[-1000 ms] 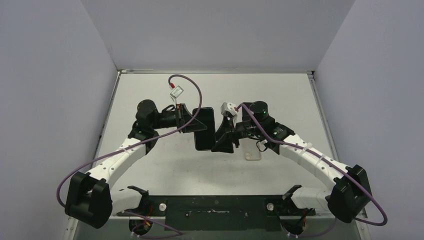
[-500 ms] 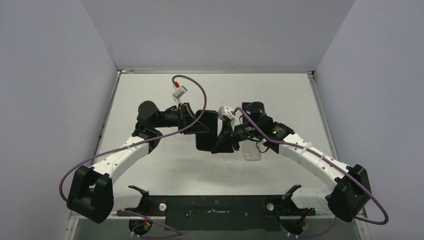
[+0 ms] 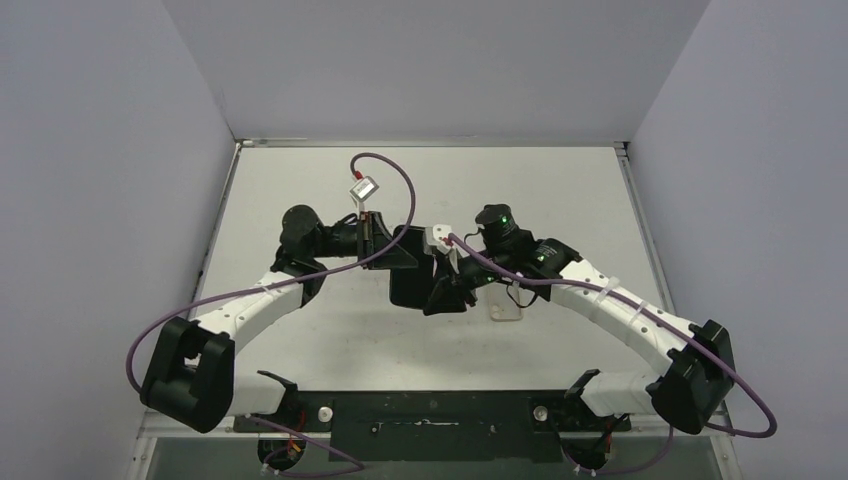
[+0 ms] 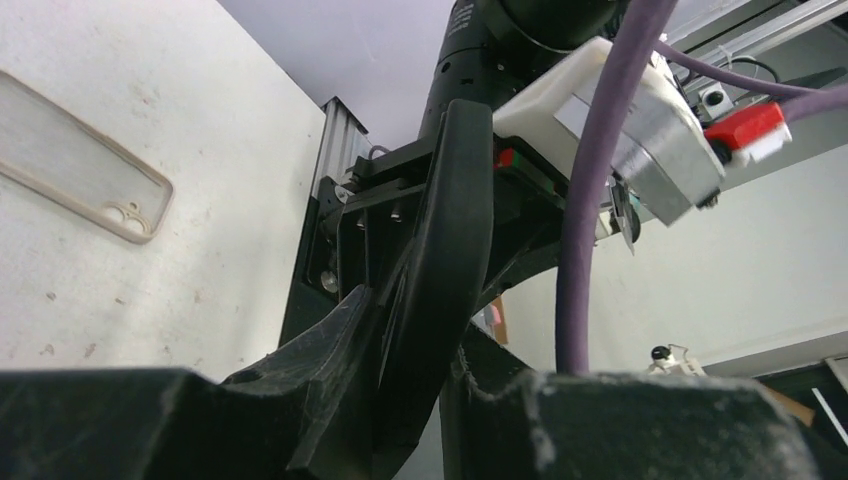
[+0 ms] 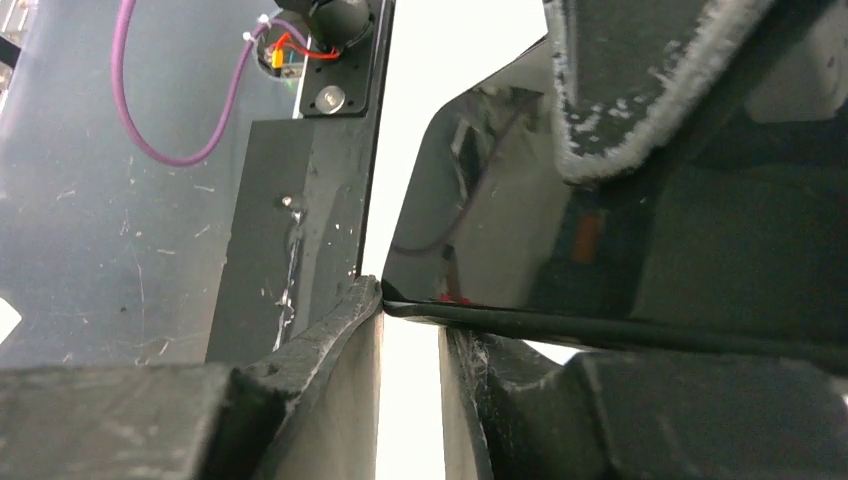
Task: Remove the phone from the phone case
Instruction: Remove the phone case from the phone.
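The black phone hangs in the air above the table's middle, between my two grippers. My left gripper is shut on its far left edge; in the left wrist view the phone stands edge-on between the fingers. My right gripper is at the phone's right side. In the right wrist view its fingers stand a narrow gap apart, and the glossy phone lies across their tips. The clear phone case lies empty on the table, also seen in the left wrist view.
Purple cables loop over both wrists. The black base rail runs along the near edge. Grey walls close the table on the left, right and back.
Both wrists have rolled and come closer together. The phone has tipped and shifted slightly toward the near edge. The right fingers have closed to a narrow gap at the phone's corner.
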Robot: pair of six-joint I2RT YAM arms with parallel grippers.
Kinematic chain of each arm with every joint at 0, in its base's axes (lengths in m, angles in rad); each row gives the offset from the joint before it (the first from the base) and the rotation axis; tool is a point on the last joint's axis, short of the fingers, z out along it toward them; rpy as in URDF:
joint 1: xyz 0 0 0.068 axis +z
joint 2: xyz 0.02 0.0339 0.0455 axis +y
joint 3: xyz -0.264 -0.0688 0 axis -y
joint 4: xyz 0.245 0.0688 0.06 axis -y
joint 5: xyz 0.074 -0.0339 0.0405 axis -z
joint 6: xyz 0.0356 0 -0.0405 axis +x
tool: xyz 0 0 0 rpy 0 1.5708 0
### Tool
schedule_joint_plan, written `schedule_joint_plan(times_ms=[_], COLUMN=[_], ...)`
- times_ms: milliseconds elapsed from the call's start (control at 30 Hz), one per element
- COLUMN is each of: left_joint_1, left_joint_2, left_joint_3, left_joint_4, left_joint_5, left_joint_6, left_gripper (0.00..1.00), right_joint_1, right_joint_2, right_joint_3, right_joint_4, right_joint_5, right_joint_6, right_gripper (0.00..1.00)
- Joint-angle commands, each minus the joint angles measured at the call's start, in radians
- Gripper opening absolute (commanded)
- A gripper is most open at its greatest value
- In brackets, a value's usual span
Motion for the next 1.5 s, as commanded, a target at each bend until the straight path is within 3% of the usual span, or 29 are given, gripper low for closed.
schedule_joint_plan(times_ms=[0, 233, 533, 833, 967, 1167, 1267, 1467], left_joint_1=[-0.038, -0.079, -0.048, -0.014, -0.014, -0.018, -0.022, -0.042], left_joint_2=[0.036, 0.053, -0.004, -0.127, -0.189, -0.271, -0.29, -0.303], left_joint_3=[0.008, 0.005, -0.029, -0.11, -0.156, -0.2, -0.207, -0.225], left_joint_4=[-0.043, -0.015, 0.015, -0.047, -0.072, -0.106, -0.091, -0.038], left_joint_5=[-0.12, -0.141, -0.2, -0.397, -0.535, -0.693, -0.724, -0.754], left_joint_6=[-0.224, -0.241, -0.221, -0.185, -0.205, -0.24, -0.265, -0.288], left_gripper=[0.0, 0.0, 0.0, 0.0, 0.0, 0.0, 0.0, 0.0], right_joint_1=[0.074, 0.079, 0.023, -0.051, -0.046, 0.01, 0.034, 0.043], right_joint_2=[0.023, 0.027, -0.034, -0.199, -0.258, -0.279, -0.25, -0.193], right_joint_3=[0.074, 0.078, -0.027, -0.193, -0.283, -0.374, -0.387, -0.406], right_joint_4=[0.113, 0.114, 0.24, 0.433, 0.605, 0.863, 0.927, 1.07], right_joint_5=[0.063, 0.117, 0.213, 0.181, 0.151, 0.222, 0.298, 0.394], right_joint_6=[-0.225, -0.24, -0.076, 0.301, 0.49, 0.757, 0.878, 1.076], right_gripper=[0.0, 0.0, 0.0, 0.34, 0.44, 0.69, 0.74, 0.73])
